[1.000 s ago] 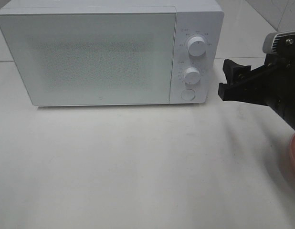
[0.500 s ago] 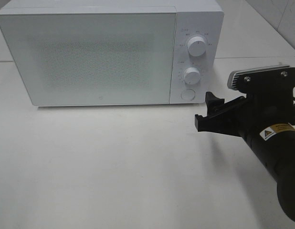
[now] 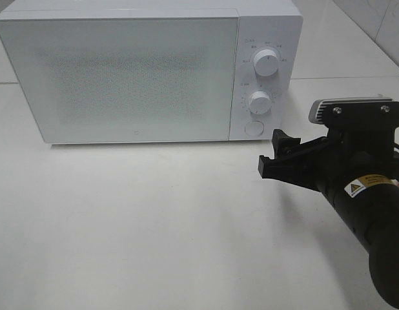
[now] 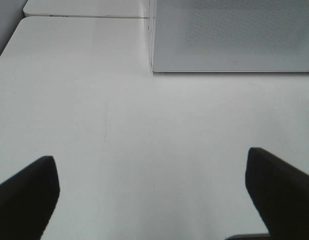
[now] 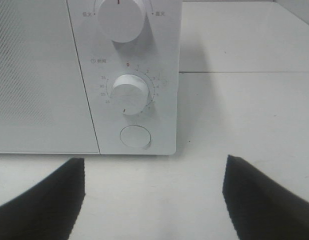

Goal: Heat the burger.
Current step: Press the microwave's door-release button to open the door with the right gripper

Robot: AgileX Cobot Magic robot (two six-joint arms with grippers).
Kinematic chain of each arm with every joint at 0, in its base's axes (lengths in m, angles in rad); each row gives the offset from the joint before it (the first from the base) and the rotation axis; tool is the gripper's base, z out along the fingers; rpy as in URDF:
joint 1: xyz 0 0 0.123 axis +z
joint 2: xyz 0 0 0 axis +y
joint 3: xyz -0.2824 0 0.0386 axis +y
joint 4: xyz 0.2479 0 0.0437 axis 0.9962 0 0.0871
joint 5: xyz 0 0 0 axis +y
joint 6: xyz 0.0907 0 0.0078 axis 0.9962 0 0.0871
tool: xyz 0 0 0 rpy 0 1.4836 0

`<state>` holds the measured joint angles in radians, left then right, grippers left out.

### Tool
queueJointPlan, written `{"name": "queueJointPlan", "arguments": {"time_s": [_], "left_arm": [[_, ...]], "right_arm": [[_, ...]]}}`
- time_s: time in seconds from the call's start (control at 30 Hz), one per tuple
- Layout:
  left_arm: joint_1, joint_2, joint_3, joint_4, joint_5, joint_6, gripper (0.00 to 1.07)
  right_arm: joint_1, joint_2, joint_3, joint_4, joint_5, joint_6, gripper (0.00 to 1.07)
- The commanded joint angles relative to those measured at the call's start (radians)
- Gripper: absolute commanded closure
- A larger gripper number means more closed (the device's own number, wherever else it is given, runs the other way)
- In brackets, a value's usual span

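Seemingly the door-opening step: the right gripper [image 3: 270,152], fingers apart and empty, faces the shut microwave's [image 3: 122,77] round button [image 5: 135,137], probably the door release. Next, press it squarely. The left gripper [image 4: 150,159] hovers with fingers apart.

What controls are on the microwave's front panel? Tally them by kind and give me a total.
Knobs: 2, upper knob and lower knob
Round button: 1
Total: 3

Lab test bench, kitchen mock-up: white microwave [image 3: 122,77] on plain white table [image 3: 154,226], robot arm [image 3: 374,219] alongside.
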<state>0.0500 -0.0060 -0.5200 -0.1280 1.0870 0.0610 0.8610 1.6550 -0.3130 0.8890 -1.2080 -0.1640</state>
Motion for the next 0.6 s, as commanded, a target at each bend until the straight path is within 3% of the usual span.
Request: {"name": "queueJointPlan", "arguments": {"time_s": [0.03,0.27,0.4,0.6], "left_arm": [[0.001,-0.023,0.003,0.001,-0.015,-0.001,0.14],[0.001,-0.023,0.003,0.001,-0.015,-0.001,0.14],[0.001,-0.023,0.003,0.001,-0.015,-0.001,0.14],[0.001,-0.023,0.003,0.001,-0.015,-0.001,0.14]], "right_arm": [[0.003,-0.003,0.001,-0.004,-0.095,0.082,0.32],[0.003,-0.003,0.002,-0.005,-0.019,0.575,0.34],[0.003,-0.003,0.002,-0.005,0.021,0.742,0.37],[0.003,-0.003,0.002,-0.008,0.089,1.118,0.52]]}}
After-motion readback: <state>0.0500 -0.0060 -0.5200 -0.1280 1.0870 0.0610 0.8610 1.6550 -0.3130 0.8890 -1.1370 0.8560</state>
